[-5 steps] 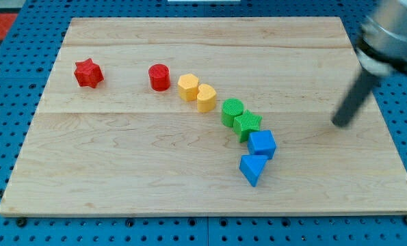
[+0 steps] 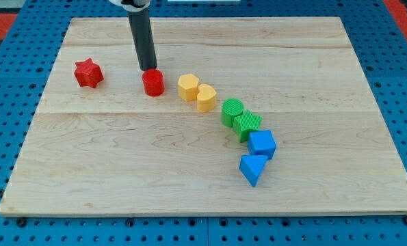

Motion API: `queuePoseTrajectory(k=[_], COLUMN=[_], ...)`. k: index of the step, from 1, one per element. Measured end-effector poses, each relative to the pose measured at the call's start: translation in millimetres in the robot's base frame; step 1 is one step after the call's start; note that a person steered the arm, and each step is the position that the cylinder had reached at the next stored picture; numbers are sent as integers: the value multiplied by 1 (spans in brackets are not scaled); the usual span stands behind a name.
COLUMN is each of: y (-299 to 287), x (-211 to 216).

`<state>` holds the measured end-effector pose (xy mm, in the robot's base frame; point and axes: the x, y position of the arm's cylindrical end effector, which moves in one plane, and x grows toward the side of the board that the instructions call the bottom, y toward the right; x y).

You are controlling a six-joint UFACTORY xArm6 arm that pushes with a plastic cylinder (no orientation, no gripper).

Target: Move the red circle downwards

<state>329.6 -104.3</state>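
Observation:
The red circle (image 2: 153,83) stands on the wooden board (image 2: 121,157) in the upper left part of the view. My tip (image 2: 148,69) sits just above the red circle, touching or nearly touching its top edge. The dark rod rises from there to the view's top edge.
A red star (image 2: 88,73) lies to the left of the red circle. To its right a chain runs down-right: a yellow hexagon (image 2: 188,87), a yellow heart (image 2: 206,98), a green circle (image 2: 232,111), a green star (image 2: 247,126), a blue cube (image 2: 262,144), a blue triangle (image 2: 252,169).
The rod has swung from the board's right side to just above the red circle. The red circle has shifted slightly down and left.

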Motion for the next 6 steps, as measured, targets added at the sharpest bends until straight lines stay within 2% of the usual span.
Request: queuePoseTrajectory(k=[1,2,3,4,5,6], y=[12,12,-9,-13,-89,-110], x=[7,33,34,-10,-29,6])
